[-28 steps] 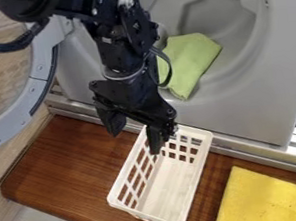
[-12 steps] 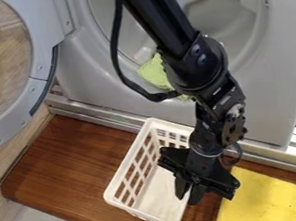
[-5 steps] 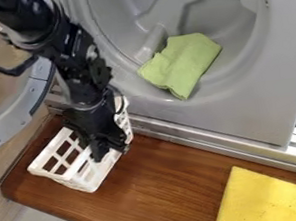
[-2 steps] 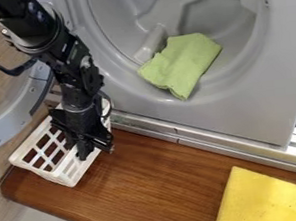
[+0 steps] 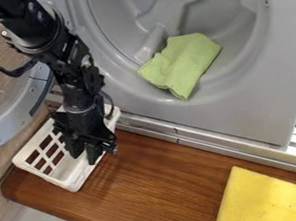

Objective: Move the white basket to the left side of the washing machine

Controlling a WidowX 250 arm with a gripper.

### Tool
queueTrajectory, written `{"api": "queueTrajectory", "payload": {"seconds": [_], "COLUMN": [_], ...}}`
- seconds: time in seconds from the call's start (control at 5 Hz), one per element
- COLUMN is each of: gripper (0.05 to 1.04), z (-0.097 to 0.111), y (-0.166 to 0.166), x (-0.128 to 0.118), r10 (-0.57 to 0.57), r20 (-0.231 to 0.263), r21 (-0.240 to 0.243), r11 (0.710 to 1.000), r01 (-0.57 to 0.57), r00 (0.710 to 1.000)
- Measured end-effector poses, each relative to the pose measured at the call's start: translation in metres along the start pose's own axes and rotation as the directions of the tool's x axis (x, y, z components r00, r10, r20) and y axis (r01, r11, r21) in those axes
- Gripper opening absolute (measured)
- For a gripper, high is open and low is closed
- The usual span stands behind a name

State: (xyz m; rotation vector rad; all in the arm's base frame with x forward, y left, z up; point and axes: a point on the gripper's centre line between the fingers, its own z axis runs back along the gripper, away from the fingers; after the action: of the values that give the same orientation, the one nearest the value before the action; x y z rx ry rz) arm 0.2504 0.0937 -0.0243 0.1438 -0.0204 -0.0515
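- Your white plastic basket [image 5: 45, 178] sits at the left end of the brown wooden desk [image 5: 172, 180], in front of the washing machine [image 5: 250, 101] and beside its open round door [image 5: 17, 122].
- Your gripper [image 5: 85, 158] is over the basket, by its right long rim; its 2 jaws look parted, with a gap between the tips, so you seem to have let go.
- Count the carry to the washing machine's left as done, or very nearly so; the basket looks upright, though you can't fully tell whether its whole base is down.
- What you have left is probably 1 thing: lift the jaws clear without dragging the rim.
- The green cloth [image 5: 182, 64] in the washing machine's opening and the yellow folded cloth [image 5: 262, 200] in front of its right side need nothing from you.
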Motion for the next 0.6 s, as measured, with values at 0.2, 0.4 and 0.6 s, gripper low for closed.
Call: {"api": "queueTrajectory", "payload": {"seconds": [0.2,0.4,0.6], "gripper": [0.917,1.007,1.002], "z": [0.009,0.02,0.035], "y": [-0.001,-0.002,-0.007], "x": [0.003,0.004,0.003], "r10": [-0.007,-0.007,0.001], "r20": [0.025,0.043,0.061], "r21": [-0.009,-0.023,-0.063], "r11": [1.0,1.0,0.998], "r01": [0.008,0.008,0.003], "r00": [1.0,0.999,0.998]}}
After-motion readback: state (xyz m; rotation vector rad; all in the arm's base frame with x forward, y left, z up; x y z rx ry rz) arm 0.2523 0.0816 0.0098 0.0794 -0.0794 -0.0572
